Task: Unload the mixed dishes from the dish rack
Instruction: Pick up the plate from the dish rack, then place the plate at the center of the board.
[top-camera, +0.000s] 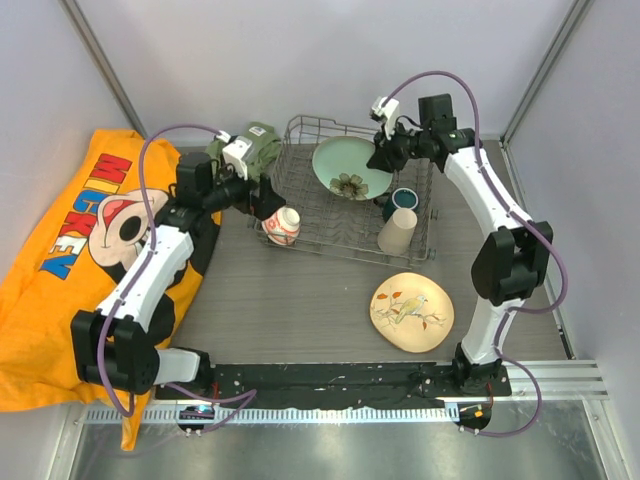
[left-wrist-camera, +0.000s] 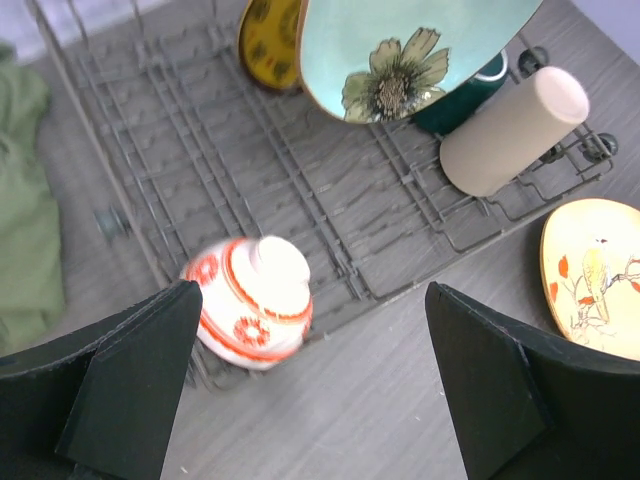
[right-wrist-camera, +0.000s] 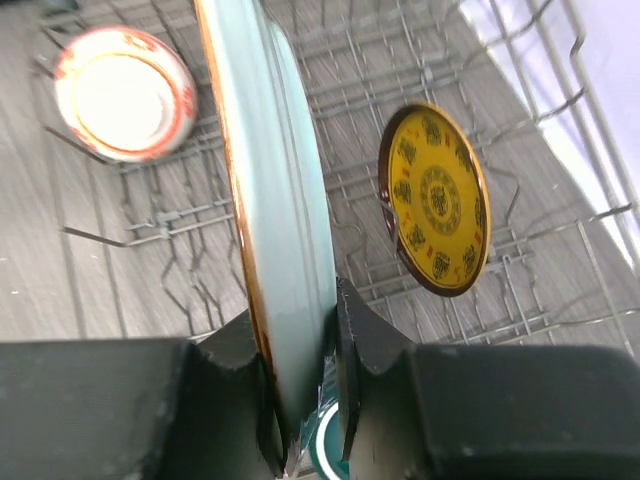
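**One dish unloaded; five judged left in the dish rack (top-camera: 330, 225).**
The cream bird-painted plate (top-camera: 411, 311) is laid on the bench (top-camera: 300, 310), lower right. The pale green plate (top-camera: 350, 168), upper centre, is clenched by the right fingers (right-wrist-camera: 370, 340). The small red-orange bowl (left-wrist-camera: 250, 300) is framed by the released left fingers (left-wrist-camera: 130, 380).

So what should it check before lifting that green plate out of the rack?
1. Right gripper clamped on the pale green plate at its rim: ok.
2. Small yellow plate stands apart from it: ok.
3. Left gripper open, off to the side by the red-orange bowl: ok.
4. Plate's bottom edge free of the dish rack tines: cannot tell.
5. Bare table beside the bird plate for setting it down: ok.
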